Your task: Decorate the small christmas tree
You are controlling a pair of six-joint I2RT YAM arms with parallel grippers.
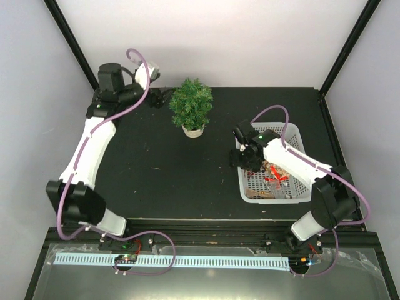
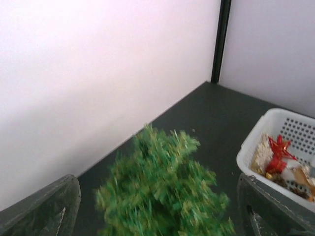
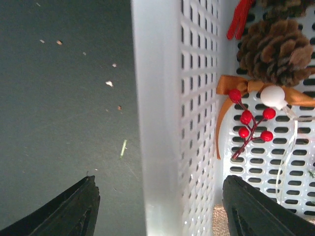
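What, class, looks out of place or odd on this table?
Small pale specks lie scattered on the dark table beside the basket, like shed bits. Otherwise nothing stands out: the tree is upright in its pot, and the ornaments lie inside the basket.

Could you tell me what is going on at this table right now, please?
Two robot arms are set to decorate a small tree. The left gripper is open and faces the tree from its left, gripping nothing. The right gripper is open and empty over the left wall of the basket, which holds a pine cone, red berries and other ornaments. No ornament shows on the tree yet.
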